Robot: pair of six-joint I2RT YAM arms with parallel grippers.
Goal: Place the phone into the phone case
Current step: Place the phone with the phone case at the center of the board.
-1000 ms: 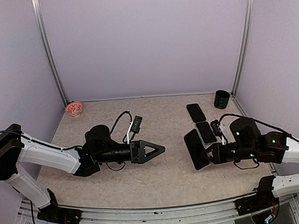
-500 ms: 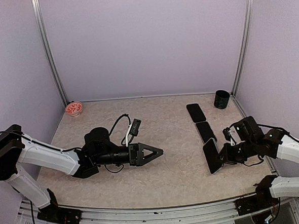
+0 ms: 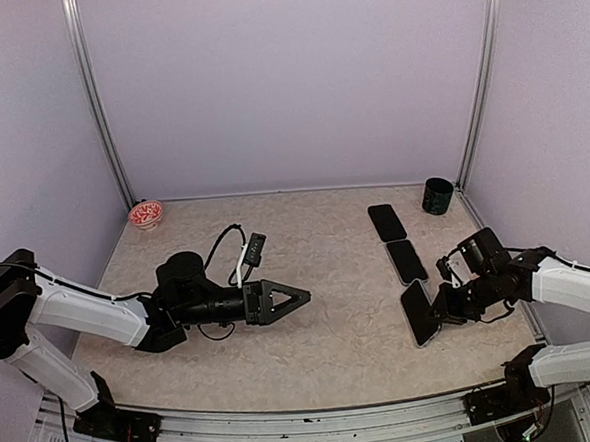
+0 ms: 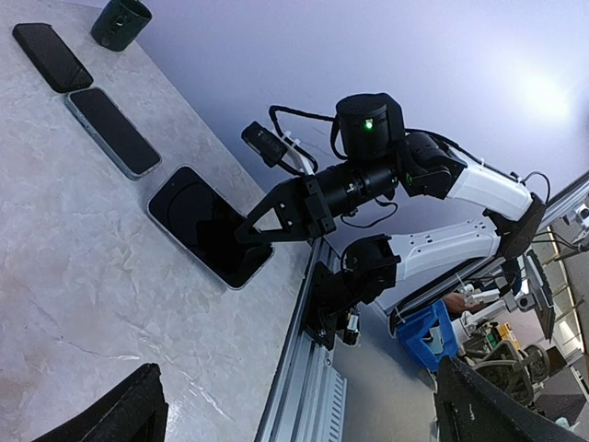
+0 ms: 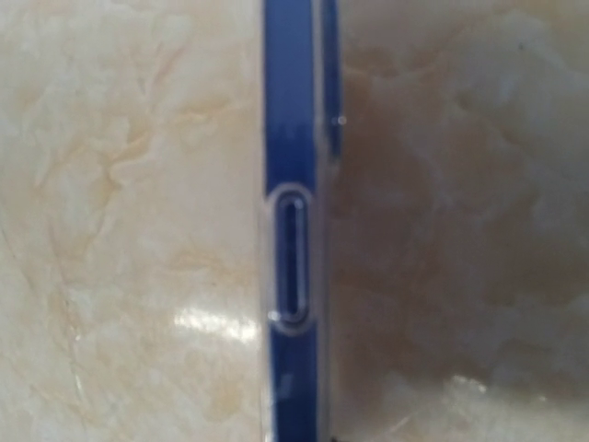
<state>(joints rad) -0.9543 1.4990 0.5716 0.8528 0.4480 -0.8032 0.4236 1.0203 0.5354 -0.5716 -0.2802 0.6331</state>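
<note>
A dark phone [image 3: 418, 314] with a pale rim lies almost flat on the table at the right. It also shows in the left wrist view [image 4: 210, 226]. My right gripper [image 3: 442, 305] is shut on its near-right end. In the right wrist view the phone [image 5: 294, 230] is edge-on, a blue body inside a clear case, close to the marbled table; my own fingers do not show there. Two more dark slabs, one [image 3: 407, 260] with a grey rim and one [image 3: 386, 221] black, lie in a row behind it. My left gripper [image 3: 285, 300] is open and empty, mid-table, pointing right.
A dark cup [image 3: 437, 194] stands at the back right corner. A small red bowl [image 3: 146, 213] sits at the back left. The table's metal front rail [image 4: 304, 368] runs near the held phone. Purple walls enclose the table.
My right gripper has carried the phone a little further right and lowered it from tilted upright to nearly flat. My left arm has drawn back a little to the left.
</note>
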